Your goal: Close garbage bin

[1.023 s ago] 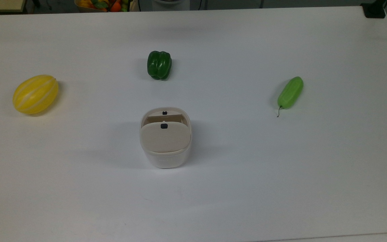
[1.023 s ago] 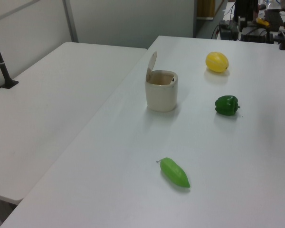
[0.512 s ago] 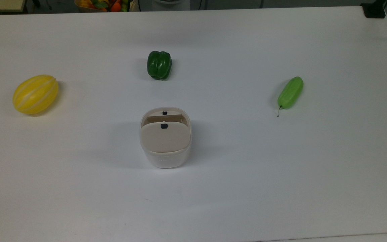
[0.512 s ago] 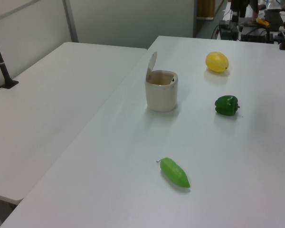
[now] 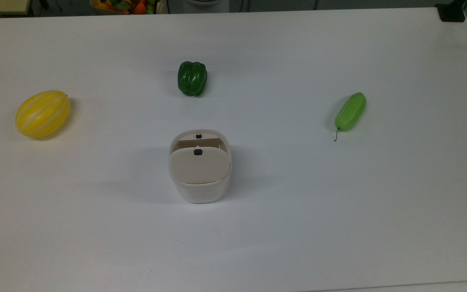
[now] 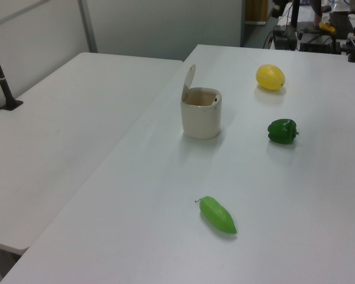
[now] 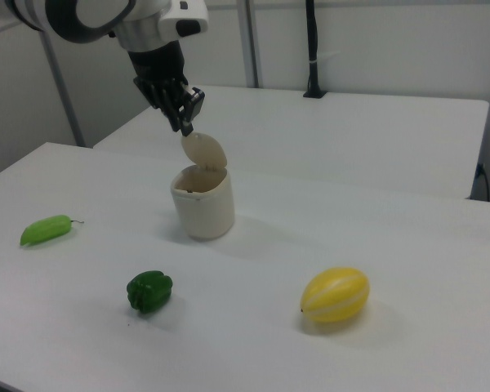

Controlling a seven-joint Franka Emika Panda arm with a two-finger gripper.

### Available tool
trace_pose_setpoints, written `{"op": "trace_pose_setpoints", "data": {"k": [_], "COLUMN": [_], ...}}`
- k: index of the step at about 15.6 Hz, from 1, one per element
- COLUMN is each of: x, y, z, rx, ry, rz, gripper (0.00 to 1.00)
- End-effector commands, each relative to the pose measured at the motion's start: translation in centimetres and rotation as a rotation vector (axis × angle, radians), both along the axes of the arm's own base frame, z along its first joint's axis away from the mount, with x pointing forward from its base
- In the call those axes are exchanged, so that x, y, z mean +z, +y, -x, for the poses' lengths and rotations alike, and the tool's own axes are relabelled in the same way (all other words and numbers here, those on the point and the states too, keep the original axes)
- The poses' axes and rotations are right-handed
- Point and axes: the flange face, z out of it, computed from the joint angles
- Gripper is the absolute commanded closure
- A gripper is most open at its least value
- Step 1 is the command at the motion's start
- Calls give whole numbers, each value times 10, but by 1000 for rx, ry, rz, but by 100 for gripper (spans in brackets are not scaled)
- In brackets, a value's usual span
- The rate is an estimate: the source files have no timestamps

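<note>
In the top view you see the garbage bin mid-table, pepper behind it, melon left, cucumber right.

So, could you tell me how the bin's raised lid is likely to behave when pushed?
The beige hinged lid stands raised over the off-white plastic garbage bin, so it should probably swing down easily. The bin looks light and may slide on the smooth white table.

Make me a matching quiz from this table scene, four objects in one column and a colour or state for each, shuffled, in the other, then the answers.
Column one:
1. off-white plastic garbage bin
2. oval striped melon
3. blocky bell pepper
4. long smooth gourd with a thin stem

Column two:
A. dark green
B. lid raised
C. light green
D. yellow

Pairs: 1-B, 2-D, 3-A, 4-C
</note>
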Motion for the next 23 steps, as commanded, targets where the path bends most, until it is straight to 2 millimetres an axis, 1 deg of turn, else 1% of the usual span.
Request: {"op": "trace_pose_setpoints", "data": {"k": [1,3,6,8,9,11,12,14,15,17,20,22,23], "x": [-11,-22,-27,-30,-31,-46,-52,-69,-77,-85,-104,-114,-120], "y": [4,9,15,23,35,66,74,89,98,107,129,135,135], "z": [-34,-50,-69,-82,-90,-111,-119,-132,-137,-143,-153,-156,-158], "rx": [3,-5,-44,-44,-38,-26,-29,-24,-13,-6,27,45,44], "ry": [-66,-97,-193,-260,-302,-365,-405,-438,-444,-470,-496,-484,-476], "rz": [-34,-78,-213,-208,-201,-182,-172,-160,-155,-144,-95,-76,-73], "gripper": [100,100,100,100,100,100,100,100,100,100,100,100,100]}}
